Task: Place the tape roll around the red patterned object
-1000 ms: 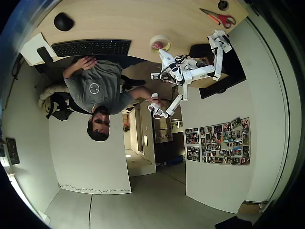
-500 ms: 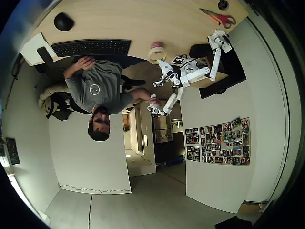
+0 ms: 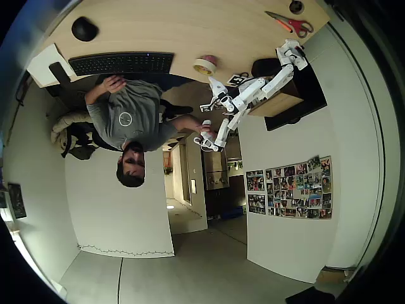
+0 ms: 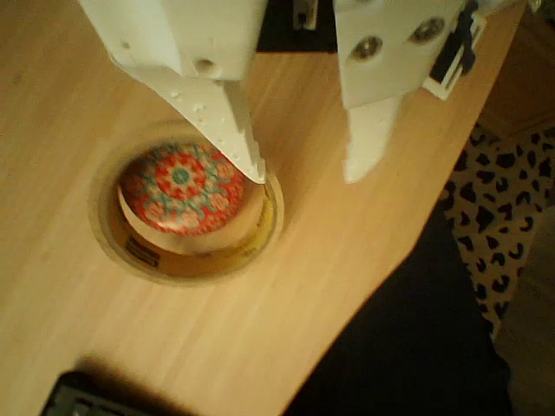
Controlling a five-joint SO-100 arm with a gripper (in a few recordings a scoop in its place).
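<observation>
While the worktop (image 3: 164, 28) fills the top of the overhead view as a pale wood slab, a person (image 3: 123, 123) sits at its near edge, one hand up by a black keyboard (image 3: 121, 62) lying along that edge. White arm (image 3: 266, 85) reaches from its base at the worktop's right end toward the middle of the near edge. Black mouse (image 3: 83, 28) sits near the left end, red-handled scissors (image 3: 291, 23) near the far right corner.

Hand (image 4: 305, 173): fingers spread, nothing between them. In the wrist view the two white fingertips (image 4: 247, 152) hang over the worktop, the left tip over the inner right rim of the tape roll, the right tip over bare wood just beside it. Can't tell if either tip touches anything.

Tape roll (image 4: 186, 208) leans tilted on the red patterned object, close to the near edge, in the overhead view (image 3: 204, 65) just right of the keyboard's end. It isn't yet down around the red patterned object (image 4: 182, 188), which shows through the ring's hole, off-centre toward the upper left of the hole in the wrist view. Red patterned object shows a flower-like red, pale and teal pattern on a rounded top. A dark object's corner (image 4: 82, 394) pokes in at the bottom left of the wrist view.
</observation>
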